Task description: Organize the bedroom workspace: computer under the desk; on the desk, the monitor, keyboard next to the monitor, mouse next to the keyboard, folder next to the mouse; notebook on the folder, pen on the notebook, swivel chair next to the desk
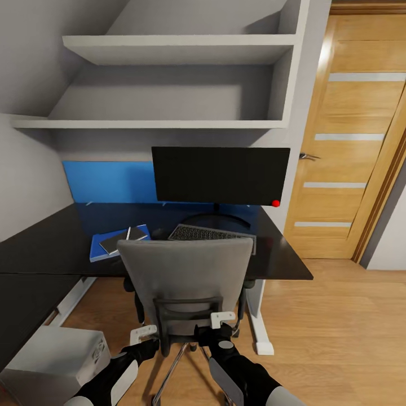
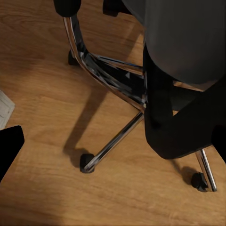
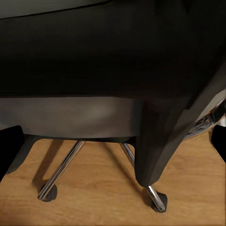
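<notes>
In front of the desk (image 1: 282, 254), the swivel chair (image 1: 189, 276) is standing on castors and should roll easily; the rigid back frame is offering a grip. Left gripper (image 1: 144, 334) and right gripper (image 1: 221, 320) are hovering open, empty.

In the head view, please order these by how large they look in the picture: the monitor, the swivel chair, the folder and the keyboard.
1. swivel chair, though it is nearest the camera
2. monitor
3. folder and keyboard: not ranked, as the chair back hides part of the keyboard and a dark notebook covers part of the folder.
</notes>
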Robot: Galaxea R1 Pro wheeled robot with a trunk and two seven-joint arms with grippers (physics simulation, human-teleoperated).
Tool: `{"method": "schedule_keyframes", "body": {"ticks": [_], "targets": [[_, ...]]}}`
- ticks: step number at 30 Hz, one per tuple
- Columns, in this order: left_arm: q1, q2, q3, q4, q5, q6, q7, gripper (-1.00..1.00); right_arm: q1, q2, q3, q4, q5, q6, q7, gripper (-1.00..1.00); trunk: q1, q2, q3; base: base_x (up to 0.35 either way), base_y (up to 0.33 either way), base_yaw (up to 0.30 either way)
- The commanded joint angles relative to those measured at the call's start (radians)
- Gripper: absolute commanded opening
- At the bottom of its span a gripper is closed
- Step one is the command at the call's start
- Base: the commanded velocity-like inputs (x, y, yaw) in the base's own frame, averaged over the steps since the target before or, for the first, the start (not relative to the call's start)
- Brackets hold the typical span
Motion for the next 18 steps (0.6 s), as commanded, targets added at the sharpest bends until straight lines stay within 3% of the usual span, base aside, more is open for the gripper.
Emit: {"method": "schedule_keyframes", "body": {"ticks": [1, 18], "targets": [[0.0, 0.001, -0.006, -0.002, 0.006, 0.004, 0.008, 1.0, -0.001, 0.0, 0.003, -0.001, -0.001, 0.004, -0.007, 1.0, 0.0, -0.001, -0.001, 0.007, 0.0, 0.0], [-0.001, 0.001, -0.005, -0.002, 0.006, 0.004, 0.007, 1.0, -0.001, 0.0, 0.003, -0.001, -0.001, 0.004, -0.007, 1.0, 0.0, -0.001, -0.001, 0.031, 0.013, 0.0]]}}
